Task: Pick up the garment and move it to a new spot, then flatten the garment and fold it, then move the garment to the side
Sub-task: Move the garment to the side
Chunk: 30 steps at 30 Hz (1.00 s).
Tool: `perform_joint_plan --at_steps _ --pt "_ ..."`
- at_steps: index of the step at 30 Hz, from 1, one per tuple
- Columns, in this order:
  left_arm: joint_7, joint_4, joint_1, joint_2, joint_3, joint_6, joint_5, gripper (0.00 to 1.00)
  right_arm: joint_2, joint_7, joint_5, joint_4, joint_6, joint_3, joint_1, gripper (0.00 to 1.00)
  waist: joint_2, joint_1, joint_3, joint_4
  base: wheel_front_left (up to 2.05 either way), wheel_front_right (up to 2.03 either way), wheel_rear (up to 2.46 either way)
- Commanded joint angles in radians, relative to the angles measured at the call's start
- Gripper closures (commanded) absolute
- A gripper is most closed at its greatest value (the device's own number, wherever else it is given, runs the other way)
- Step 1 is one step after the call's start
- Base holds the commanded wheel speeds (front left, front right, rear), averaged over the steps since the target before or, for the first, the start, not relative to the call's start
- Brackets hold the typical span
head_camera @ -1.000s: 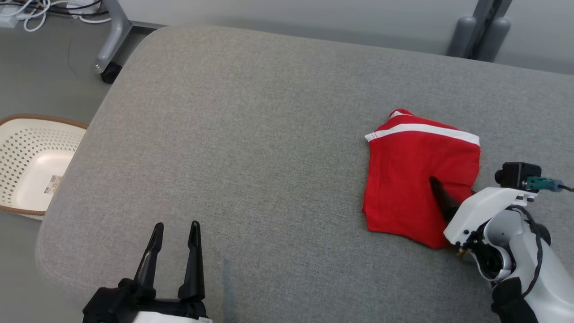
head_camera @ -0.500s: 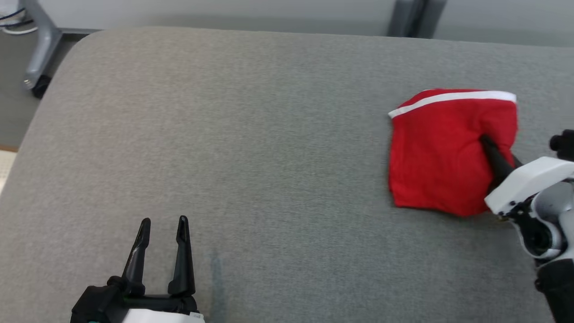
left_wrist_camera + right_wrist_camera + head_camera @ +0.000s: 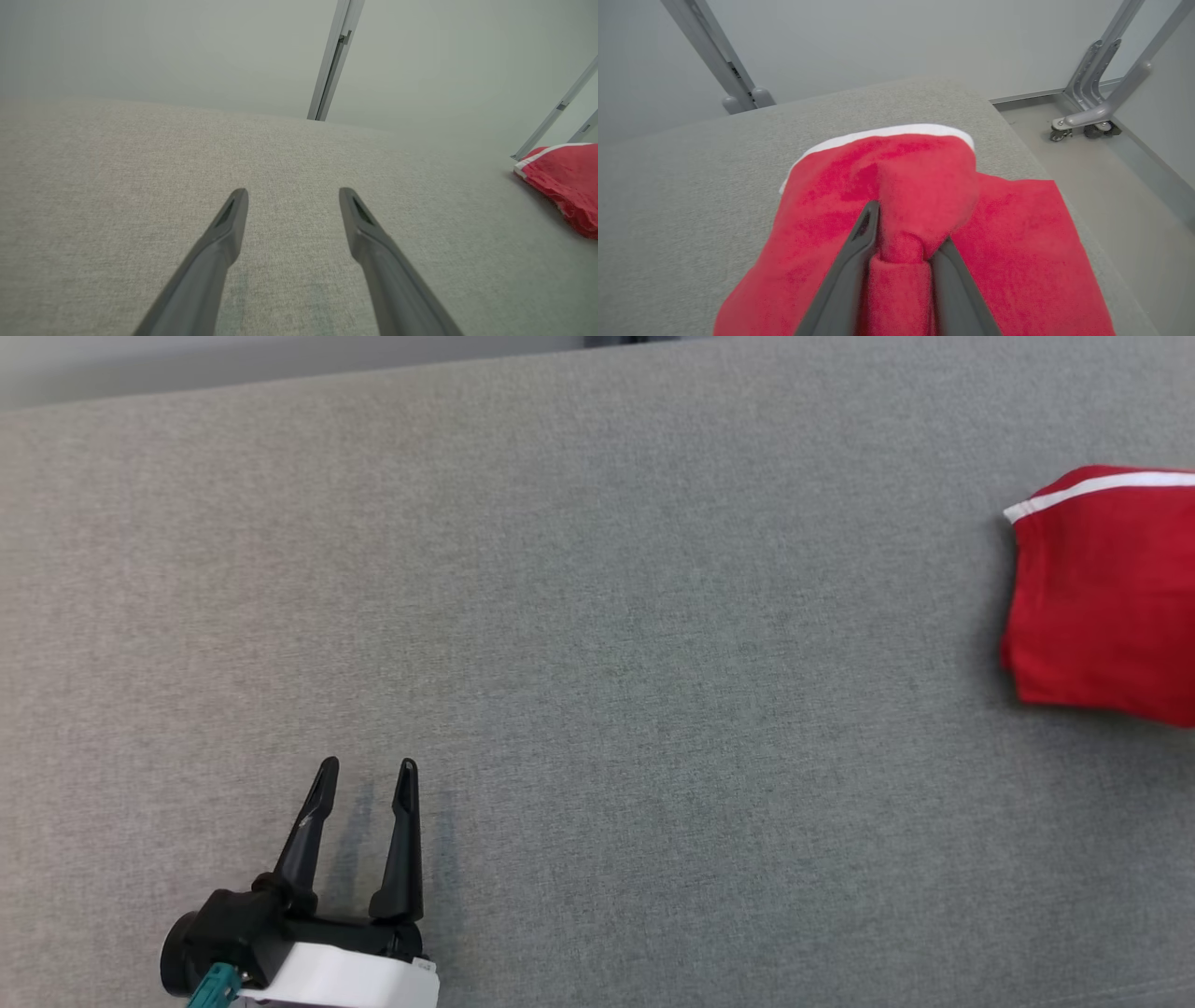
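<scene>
Left gripper [image 3: 367, 767], lower left of head view: fingers spread, nothing between them, over grey woven-fabric cushion [image 3: 597, 616]. Red cloth garment with white trim [image 3: 1102, 597] lies at right edge. Right gripper [image 3: 908, 233] is clamped on its bunched fold.

The garment [image 3: 822, 196] was red cloth with a soft, fuzzy, matt nap, and the white band [image 3: 887, 131] along its far edge looked smoother. The padded surface [image 3: 597, 616] beneath it was grey woven fabric, finely textured and matt. The left gripper [image 3: 367, 767] had smooth, dark, matt fingers [image 3: 403, 840], seemingly plastic, on a glossy white shell [image 3: 345, 980]. The frame legs [image 3: 1087, 117] at the far right looked like smooth grey-painted metal.
</scene>
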Motion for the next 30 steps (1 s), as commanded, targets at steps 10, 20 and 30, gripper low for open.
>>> perform_joint_plan --at_steps 10,20,30 --pt "-0.005 0.013 0.032 0.004 0.024 0.018 -0.028 0.0 0.011 -0.358 -0.305 0.138 0.0 -0.109 -0.012 0.0 0.0 0.0 -0.042 0.015 0.0 0.0 0.0" --pt "-0.005 -0.041 0.101 0.004 0.093 0.052 -0.056 0.0 0.12 -0.518 -0.346 -0.138 0.0 -0.064 0.226 0.0 0.0 0.0 -0.198 0.021 0.0 0.0 0.0" --pt "-0.005 -0.002 0.17 0.004 0.135 0.099 -0.081 0.0 0.34 -0.541 -0.469 -0.315 0.0 -0.115 0.538 0.0 0.0 0.0 -0.33 0.075 0.0 0.0 0.0"
